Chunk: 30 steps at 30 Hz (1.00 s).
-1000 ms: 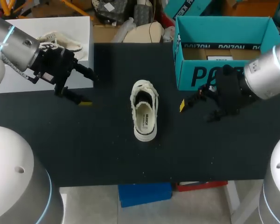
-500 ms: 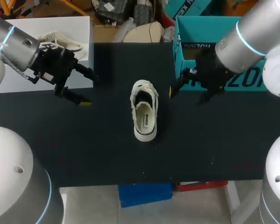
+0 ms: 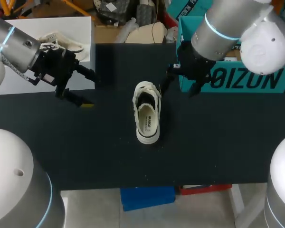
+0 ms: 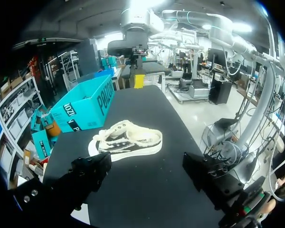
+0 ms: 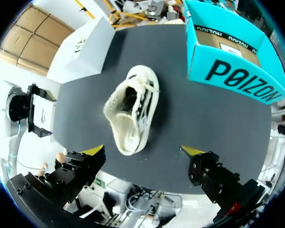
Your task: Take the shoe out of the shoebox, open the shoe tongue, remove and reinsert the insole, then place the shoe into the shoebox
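Left hand (image 4: 149, 174) spread over black surface (image 4: 149, 107)
White lace-up shoe (image 4: 128, 141) at its twelve o'clock; teal cardboard shoebox (image 4: 85, 104) at eleven.

Black table (image 3: 218, 142), white box (image 3: 38, 24) at its far left corner, pale sneaker (image 3: 66, 43) on top

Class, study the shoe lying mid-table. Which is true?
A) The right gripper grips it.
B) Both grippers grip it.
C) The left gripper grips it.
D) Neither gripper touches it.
D: the shoe lies free on the table, with the left gripper open off to its side and the right gripper open, short of it.
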Each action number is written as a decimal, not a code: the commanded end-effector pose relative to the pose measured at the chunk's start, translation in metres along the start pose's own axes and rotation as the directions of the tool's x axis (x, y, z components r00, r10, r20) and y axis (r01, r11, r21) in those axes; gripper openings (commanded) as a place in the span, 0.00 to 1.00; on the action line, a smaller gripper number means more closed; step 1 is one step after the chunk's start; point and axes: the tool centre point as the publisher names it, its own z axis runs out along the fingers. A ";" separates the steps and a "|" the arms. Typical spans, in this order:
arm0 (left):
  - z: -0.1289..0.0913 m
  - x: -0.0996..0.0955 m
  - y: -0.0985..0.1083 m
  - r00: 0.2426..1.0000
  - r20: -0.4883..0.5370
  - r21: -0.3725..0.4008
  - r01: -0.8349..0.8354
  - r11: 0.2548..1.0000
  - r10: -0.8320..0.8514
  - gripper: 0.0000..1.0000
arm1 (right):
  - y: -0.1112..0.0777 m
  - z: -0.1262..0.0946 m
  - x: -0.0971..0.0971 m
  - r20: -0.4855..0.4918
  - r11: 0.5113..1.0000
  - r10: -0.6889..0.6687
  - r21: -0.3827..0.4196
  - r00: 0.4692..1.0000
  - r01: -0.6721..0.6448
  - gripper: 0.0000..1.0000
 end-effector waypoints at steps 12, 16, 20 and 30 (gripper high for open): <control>-0.001 0.001 -0.001 1.000 0.001 -0.005 0.001 1.000 -0.001 1.00 | 0.020 0.011 0.012 0.154 0.992 -0.088 0.103 0.984 0.072 1.00; -0.001 0.001 -0.001 1.000 0.001 -0.005 0.001 1.000 -0.001 1.00 | 0.033 0.021 0.023 0.228 0.982 -0.123 0.167 0.966 0.085 1.00; -0.001 0.001 -0.001 1.000 0.001 -0.005 0.001 1.000 -0.001 1.00 | 0.037 0.035 0.020 0.244 0.987 -0.083 0.153 0.966 0.046 1.00; -0.001 0.001 -0.001 1.000 0.001 -0.005 0.001 1.000 -0.001 1.00 | 0.039 0.072 0.018 0.229 0.992 -0.011 0.127 0.973 -0.019 1.00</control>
